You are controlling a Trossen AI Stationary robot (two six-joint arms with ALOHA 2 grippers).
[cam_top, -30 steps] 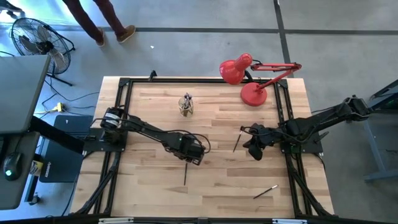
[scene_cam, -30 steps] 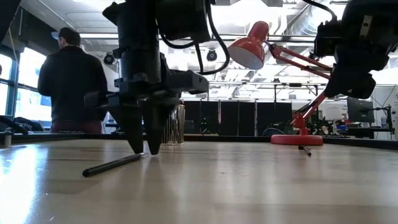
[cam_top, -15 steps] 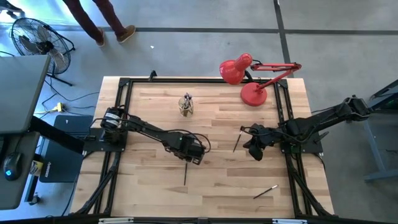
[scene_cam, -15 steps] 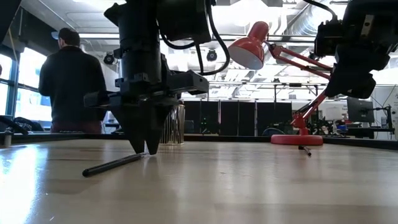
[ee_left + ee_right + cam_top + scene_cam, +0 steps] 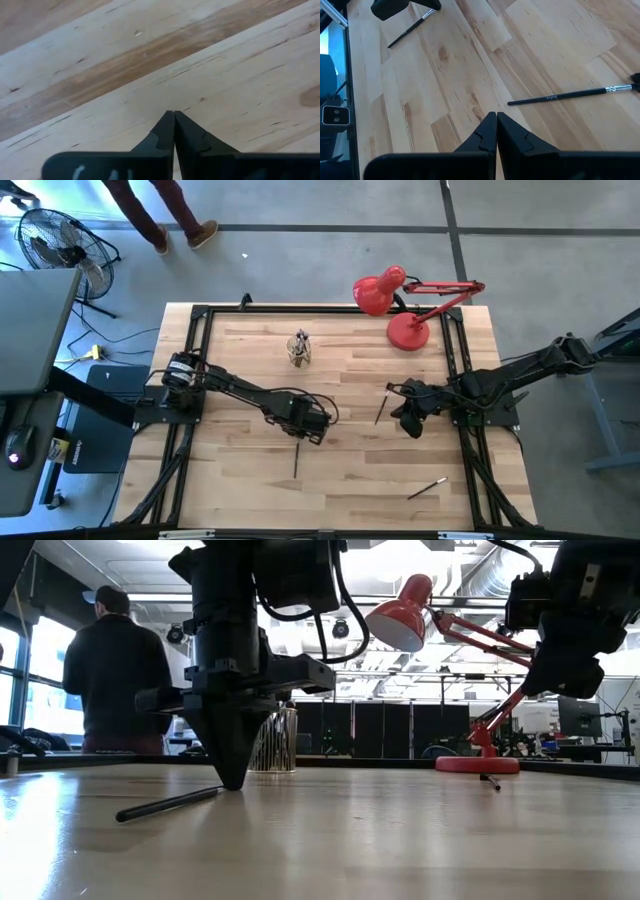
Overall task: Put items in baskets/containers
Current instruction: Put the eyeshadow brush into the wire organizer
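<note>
My left gripper (image 5: 299, 436) stands at the table's middle, pointing straight down and shut, its tips (image 5: 232, 783) at the tabletop. A thin dark stick (image 5: 296, 460) lies flat on the wood, running from those tips toward the near edge. Its silvery far end (image 5: 426, 15) is at the fingertips. The left wrist view shows only the shut fingers (image 5: 174, 114) over bare wood. The clear cup (image 5: 299, 352) stands at the far middle with several sticks upright in it. My right gripper (image 5: 408, 424) hangs shut above the table's right, beside another stick (image 5: 565, 95). My left gripper comes from above, its fingers pointing down, tips at the tabletop. The stick's far end (image 5: 220, 791) lies right at the tips. The rest of the stick lies flat on the table. I cannot tell whether the shut fingers pinch that end or only touch it.
A red desk lamp (image 5: 405, 330) stands at the far right, its arm reaching over the far edge. A third loose stick (image 5: 427, 487) lies near the right front corner. A person (image 5: 115, 680) stands beyond the table's far side. Bare wood lies around both grippers.
My left gripper has shut its fingers without moving, tips down at the table. The stick at its tips has shifted a little, its near end swinging slightly toward the table's left. It still lies flat.
</note>
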